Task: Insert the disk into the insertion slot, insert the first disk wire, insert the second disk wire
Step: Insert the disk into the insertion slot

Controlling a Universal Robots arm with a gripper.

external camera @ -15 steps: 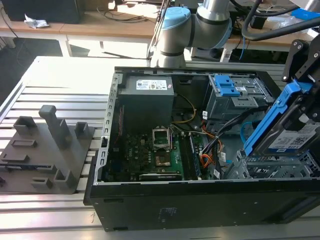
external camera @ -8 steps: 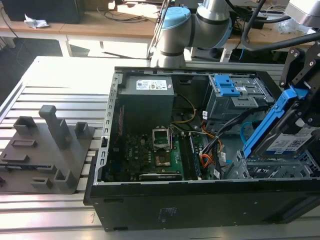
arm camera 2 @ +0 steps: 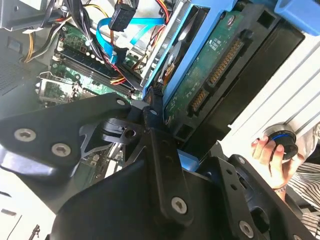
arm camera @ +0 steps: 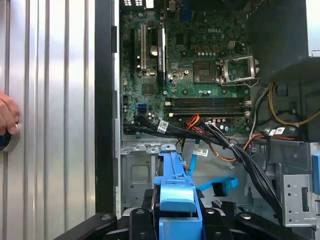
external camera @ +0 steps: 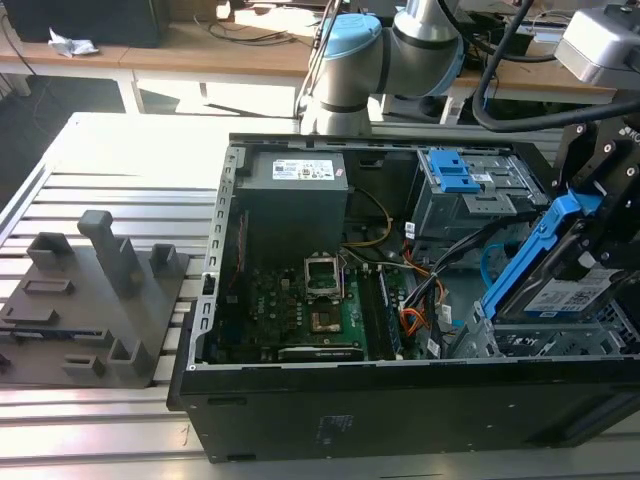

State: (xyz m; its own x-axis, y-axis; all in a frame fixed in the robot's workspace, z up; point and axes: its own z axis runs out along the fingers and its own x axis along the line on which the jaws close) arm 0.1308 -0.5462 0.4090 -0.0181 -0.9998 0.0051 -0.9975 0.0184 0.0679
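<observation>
Slatted metal worktop point(external camera: 110, 150); open computer case point(external camera: 400, 420) lies on it, motherboard side up. The arm point(external camera: 350, 60) reaches in from the far side.

Insertion slot point(external camera: 500, 340): silver perforated cage in the corner of the case at the exterior view's right. Bay looks vacant.

The disk point(external camera: 565, 290), in its blue carrier, hangs tilted just above the cage, lower edge near the bay mouth, not seated. The second wrist view shows its green circuit-board face and connector row.

Gripper point(arm camera: 176, 222) is directly over the cage. Its black fingers point(arm camera 2: 160, 150) are clamped on the disk, carrier pinched between them.

Second disk wire point(arm camera: 222, 181): flat light-blue cable, looped loose inside the case near the cage, plug end free.

A person's hand point(arm camera 2: 270, 155) rests on a round button off beside the case.

Judgement: first step in hand, disk going into the slot; both wires unattached. Seating calls for squaring the tilted carrier to the bay and keeping the loose cables out of its path.
</observation>
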